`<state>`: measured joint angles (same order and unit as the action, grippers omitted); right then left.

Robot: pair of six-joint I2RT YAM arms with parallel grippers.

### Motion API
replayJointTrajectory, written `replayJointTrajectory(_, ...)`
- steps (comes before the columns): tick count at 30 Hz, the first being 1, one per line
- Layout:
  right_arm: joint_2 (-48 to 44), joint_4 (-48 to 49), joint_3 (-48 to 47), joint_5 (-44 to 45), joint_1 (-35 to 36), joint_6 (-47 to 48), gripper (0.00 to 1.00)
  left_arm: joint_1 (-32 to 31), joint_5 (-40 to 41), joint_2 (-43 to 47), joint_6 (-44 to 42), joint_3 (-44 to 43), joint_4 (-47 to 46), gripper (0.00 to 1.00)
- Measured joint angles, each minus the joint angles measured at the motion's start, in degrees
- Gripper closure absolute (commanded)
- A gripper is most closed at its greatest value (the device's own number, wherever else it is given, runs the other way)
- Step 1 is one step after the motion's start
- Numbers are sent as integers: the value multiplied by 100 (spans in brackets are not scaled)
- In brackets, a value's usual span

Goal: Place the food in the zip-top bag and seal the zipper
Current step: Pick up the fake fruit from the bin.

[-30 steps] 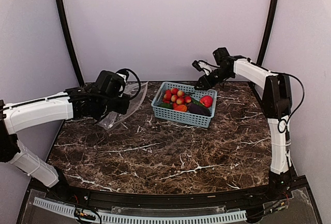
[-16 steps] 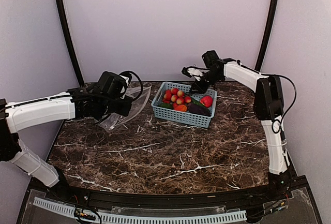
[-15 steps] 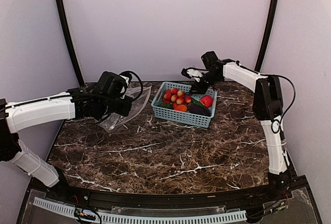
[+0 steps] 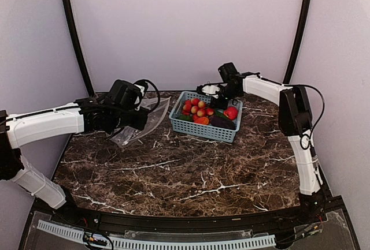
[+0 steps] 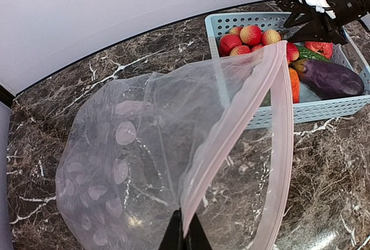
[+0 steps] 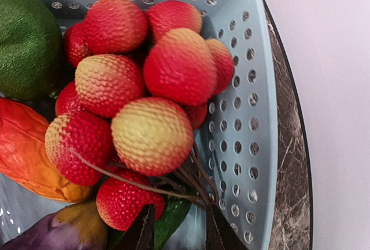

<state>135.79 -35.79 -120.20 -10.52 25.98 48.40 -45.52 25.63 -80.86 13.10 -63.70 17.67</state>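
**Jaws: left pair clamped on the bag's rim, right pair parted in the basket**

Left jaws are pinched tight on the mouth edge of the clear, floppy zip-top bag printed with white dots [image 5: 133, 163]. They grip it at the thin, pale pink press-seal zipper [image 5: 228, 131]. The bag hangs from that grip with its mouth gaping toward the basket, over the dark brown marbled desk [image 4: 191, 169]. The white left arm [image 4: 46, 124] and the bag sit as they did a second ago.

Just right of the bag stands the light blue perforated plastic basket [image 4: 202, 131], unmoved. All the food lies inside it:
- the cluster of bumpy red-yellow balls [image 6: 153, 88]
- the green pepper [image 6: 26, 48]
- the orange mango [image 6: 29, 152]
- the purple eggplant [image 5: 329, 77]
- the large, round red item [image 4: 231, 112]

Right jaws stand parted, with no grip on anything. In the wrist view their dark tips sit either side of the ends of the cluster's thin brown stems, but whether they touch them cannot be told. A second ago the white right arm [image 4: 263, 87] held these jaws over the basket's far edge. It has since swung left, and they now reach into the basket, beside the cluster's stems.
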Motion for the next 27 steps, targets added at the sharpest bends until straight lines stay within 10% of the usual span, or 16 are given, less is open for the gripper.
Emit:
replayJointTrajectory(10, 413, 245, -256, -4, 216, 649, 64, 0, -44, 7, 85, 28, -2, 99)
replayJointTrajectory(27, 601, 90, -592, -170, 146, 361, 100, 0, -129, 9, 175, 48, -11, 99)
